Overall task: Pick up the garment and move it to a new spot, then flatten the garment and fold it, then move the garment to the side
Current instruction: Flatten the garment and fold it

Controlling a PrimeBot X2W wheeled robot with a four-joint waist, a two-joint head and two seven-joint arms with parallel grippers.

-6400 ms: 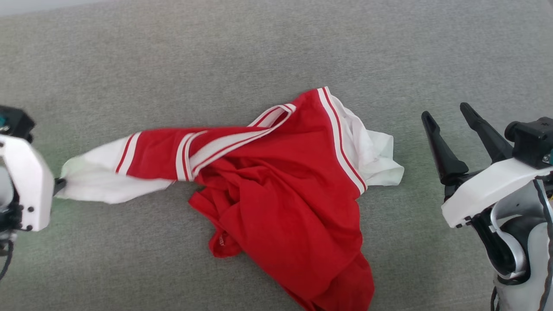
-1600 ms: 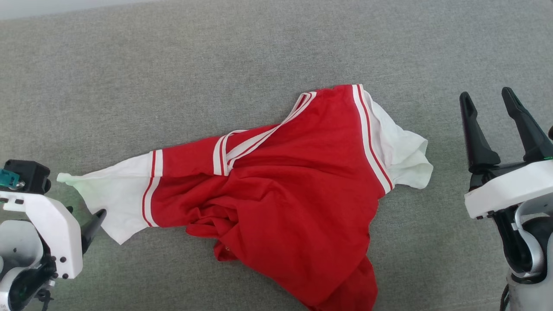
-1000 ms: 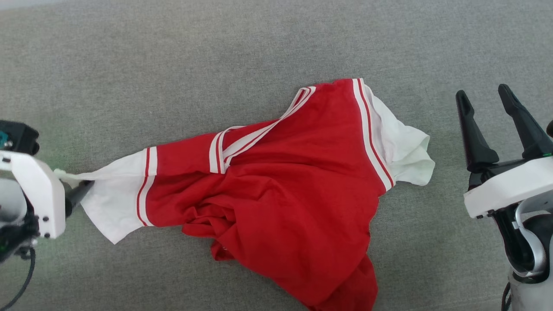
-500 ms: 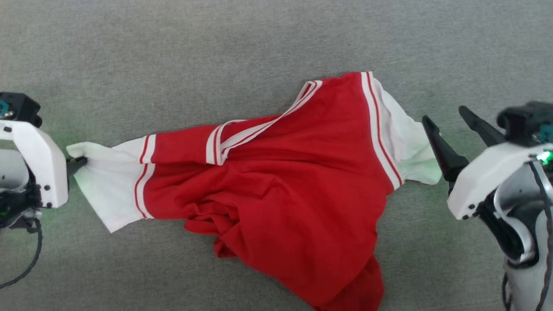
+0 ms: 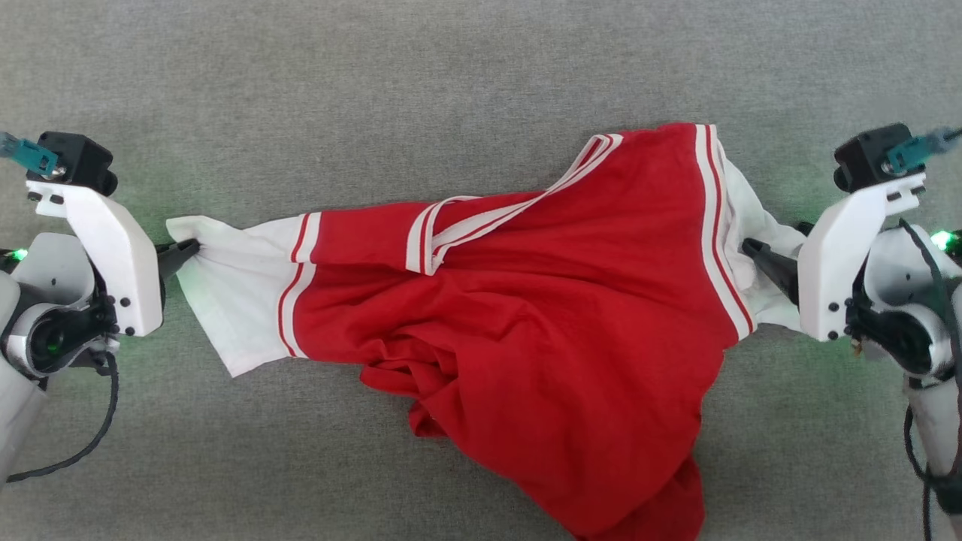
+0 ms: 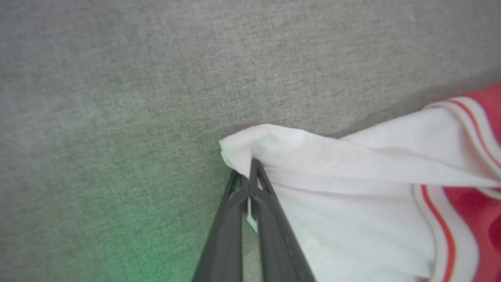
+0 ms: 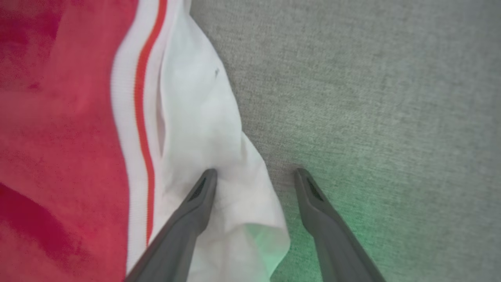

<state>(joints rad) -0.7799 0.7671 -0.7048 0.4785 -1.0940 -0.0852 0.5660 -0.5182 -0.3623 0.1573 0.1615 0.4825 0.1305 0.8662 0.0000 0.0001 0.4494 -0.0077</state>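
Now the red soft jersey T-shirt with white short sleeves and striped trim [image 5: 526, 315] lies crumpled across the middle of the grey fabric surface [image 5: 451, 75], with one sleeve pointing to each side. The left gripper [image 5: 184, 252] has its two dark fingers [image 6: 227, 235] pressed together on the edge of one white sleeve. The right gripper [image 7: 255, 172] is at the other sleeve with its fingers spread apart. One of them rests on the white cloth and the other is over the grey surface beside it.

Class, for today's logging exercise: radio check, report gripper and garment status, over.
Left gripper shut on garment sleeve edge. Right gripper open, astride opposite sleeve edge. Red body bunched, not flat, on grey surface. No obstacles seen.
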